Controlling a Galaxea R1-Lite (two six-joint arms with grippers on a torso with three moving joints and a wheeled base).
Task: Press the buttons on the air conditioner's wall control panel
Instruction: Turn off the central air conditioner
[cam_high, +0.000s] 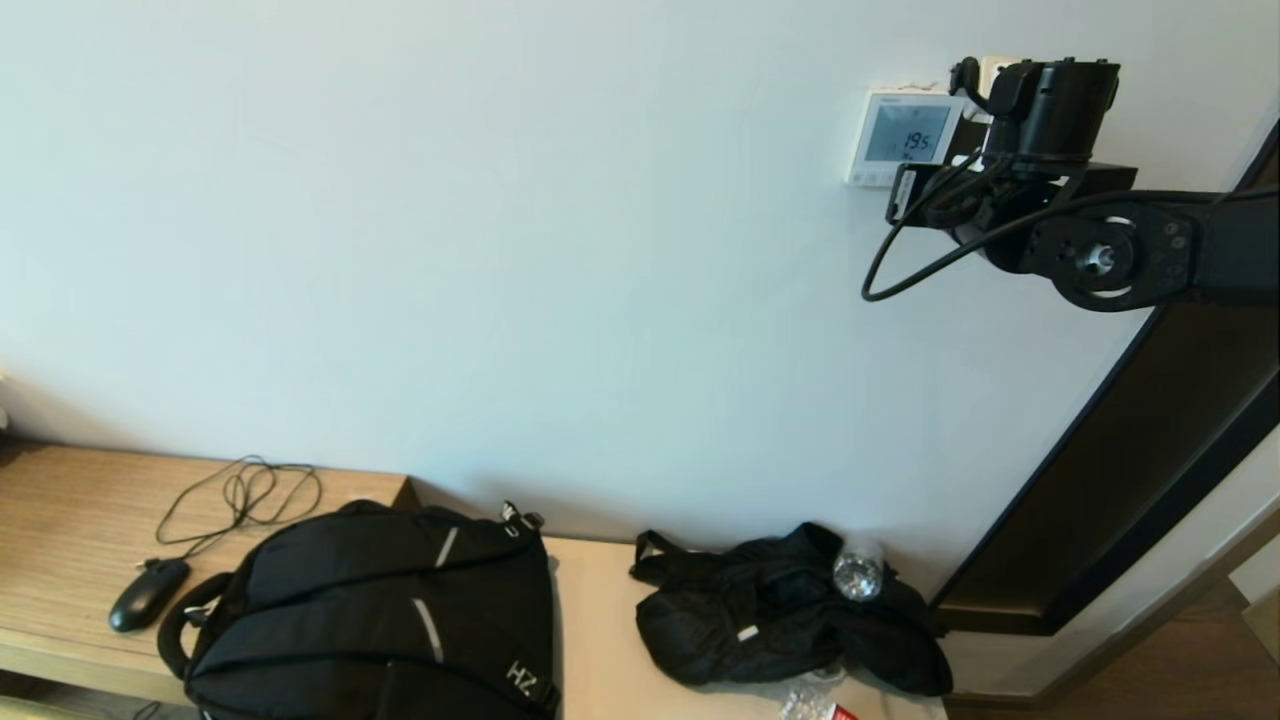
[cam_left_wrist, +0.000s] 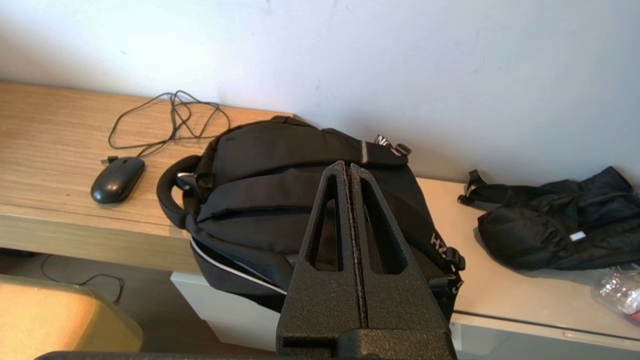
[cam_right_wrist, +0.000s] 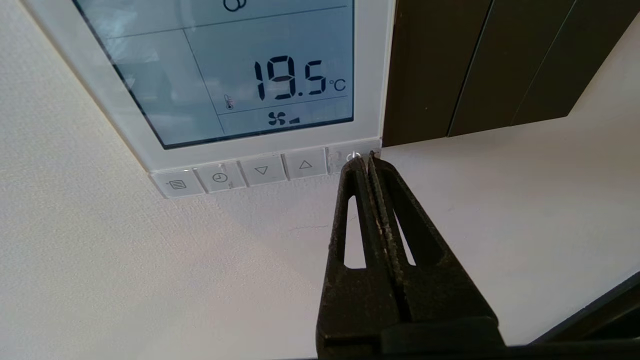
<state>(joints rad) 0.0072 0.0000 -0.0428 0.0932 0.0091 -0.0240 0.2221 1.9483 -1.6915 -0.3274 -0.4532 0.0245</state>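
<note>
The white wall control panel (cam_high: 903, 137) hangs on the wall at upper right, its lit screen (cam_right_wrist: 225, 70) reading 19.5 °C. Below the screen runs a row of buttons: menu (cam_right_wrist: 177, 184), clock (cam_right_wrist: 219, 177), down arrow (cam_right_wrist: 261, 170), up arrow (cam_right_wrist: 305, 164) and power (cam_right_wrist: 350, 156). My right gripper (cam_right_wrist: 366, 161) is shut and empty, its tips at the power button at the row's end; whether they touch it is not clear. In the head view the right arm (cam_high: 1050, 130) hides the panel's right edge. My left gripper (cam_left_wrist: 348, 167) is shut and empty, parked above a black backpack.
A dark brown switch plate sits just right of the panel. Below, on a wooden counter (cam_high: 70, 510) and the cream-white cabinet top beside it, lie a black backpack (cam_high: 380, 620), a wired mouse (cam_high: 147, 592), a crumpled black bag (cam_high: 790, 620) and a plastic bottle (cam_high: 858, 574).
</note>
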